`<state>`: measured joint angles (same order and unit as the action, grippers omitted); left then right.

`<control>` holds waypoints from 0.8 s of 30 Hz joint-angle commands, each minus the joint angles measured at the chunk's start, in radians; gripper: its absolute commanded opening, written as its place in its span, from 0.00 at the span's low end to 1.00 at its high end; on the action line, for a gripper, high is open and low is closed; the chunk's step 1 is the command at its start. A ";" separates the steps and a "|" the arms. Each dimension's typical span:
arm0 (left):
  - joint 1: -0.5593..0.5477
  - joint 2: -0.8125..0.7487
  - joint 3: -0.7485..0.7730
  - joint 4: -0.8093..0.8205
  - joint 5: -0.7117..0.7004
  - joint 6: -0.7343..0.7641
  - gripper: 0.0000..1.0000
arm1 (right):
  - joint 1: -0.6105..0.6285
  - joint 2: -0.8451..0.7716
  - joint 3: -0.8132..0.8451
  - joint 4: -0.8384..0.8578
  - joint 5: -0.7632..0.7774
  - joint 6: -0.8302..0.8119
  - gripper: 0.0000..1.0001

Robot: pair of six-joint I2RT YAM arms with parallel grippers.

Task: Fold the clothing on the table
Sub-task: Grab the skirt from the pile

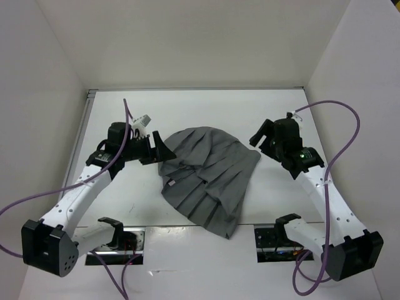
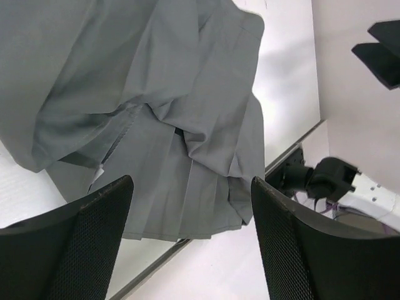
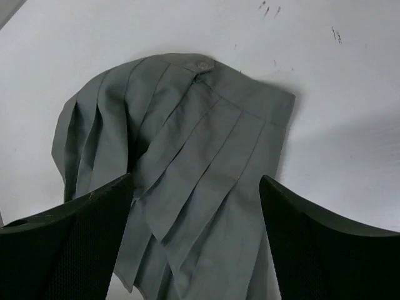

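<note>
The left claw (image 1: pixel 158 148) and right claw (image 1: pixel 259 142) are hovering spread wide and empty, flanking the crumpled clothing (image 1: pixel 206 178) on the desk (image 1: pixel 187 106), apparently positioning to grasp opposite edges.

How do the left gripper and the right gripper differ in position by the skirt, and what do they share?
The left gripper is at the skirt's left edge; the right gripper is near its far right corner. The left gripper's camera shows bunched folds; the right gripper's shows flat pleats and a button. Both are open and hold nothing.
</note>
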<state>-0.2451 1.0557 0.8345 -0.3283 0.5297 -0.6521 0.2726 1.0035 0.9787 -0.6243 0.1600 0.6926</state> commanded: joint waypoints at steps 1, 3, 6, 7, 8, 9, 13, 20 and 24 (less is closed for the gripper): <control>-0.043 0.058 0.089 0.020 0.000 0.069 0.83 | -0.025 -0.022 -0.021 0.009 -0.001 0.084 0.86; -0.086 0.166 0.205 -0.030 -0.069 0.166 0.81 | -0.026 0.032 -0.021 -0.005 0.000 0.074 0.86; -0.146 0.346 0.410 -0.131 -0.224 0.302 0.77 | -0.026 0.157 0.015 -0.017 0.012 0.065 0.83; -0.160 0.384 0.457 -0.150 -0.259 0.331 0.77 | -0.026 0.191 0.015 -0.017 0.012 0.065 0.81; -0.172 0.450 0.497 -0.161 -0.287 0.359 0.77 | -0.035 0.226 0.029 -0.017 0.033 0.065 0.80; -0.199 0.479 0.535 -0.161 -0.324 0.409 0.77 | -0.035 0.303 0.046 -0.032 0.047 0.079 0.80; -0.297 0.669 0.687 -0.143 -0.310 0.564 0.77 | -0.035 0.429 0.101 -0.096 0.131 0.122 0.78; -0.445 0.931 0.923 -0.107 -0.442 0.667 0.78 | -0.059 0.261 0.068 -0.138 0.208 0.168 0.78; -0.461 1.043 1.020 -0.120 -0.343 0.677 0.78 | -0.081 0.126 0.046 -0.186 0.187 0.194 0.78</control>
<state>-0.7189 2.0575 1.7733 -0.4576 0.1623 -0.0368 0.2108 1.2427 1.0206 -0.7444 0.3096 0.8433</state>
